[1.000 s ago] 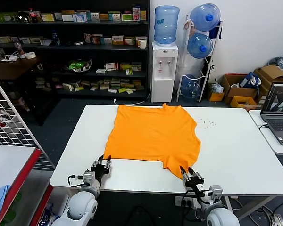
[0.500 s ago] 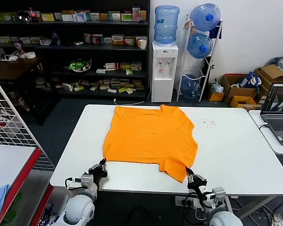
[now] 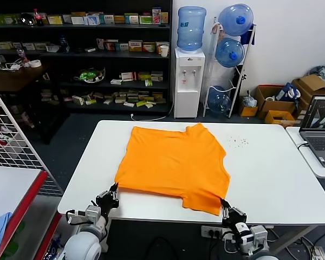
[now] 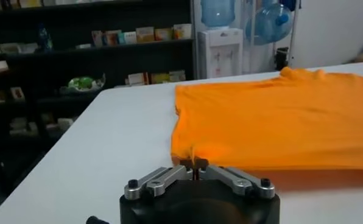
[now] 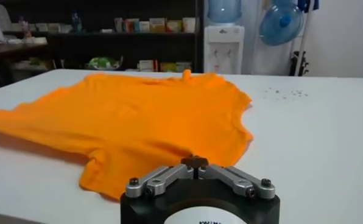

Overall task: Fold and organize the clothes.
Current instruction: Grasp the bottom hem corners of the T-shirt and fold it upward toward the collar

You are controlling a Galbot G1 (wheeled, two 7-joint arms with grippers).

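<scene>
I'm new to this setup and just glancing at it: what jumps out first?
The bright orange T-shirt dominates, spread across the middle of the white table. The left gripper pinches its near left corner at the table's front edge, and the right gripper sits shut at its near right corner. Behind stand a water dispenser and dark stocked shelves.

Both arms are reaching up from the frame's bottom edge, the left tool (image 3: 110,194) at lower left and the right tool (image 3: 228,208) at lower right, fingers pinched closed.
</scene>
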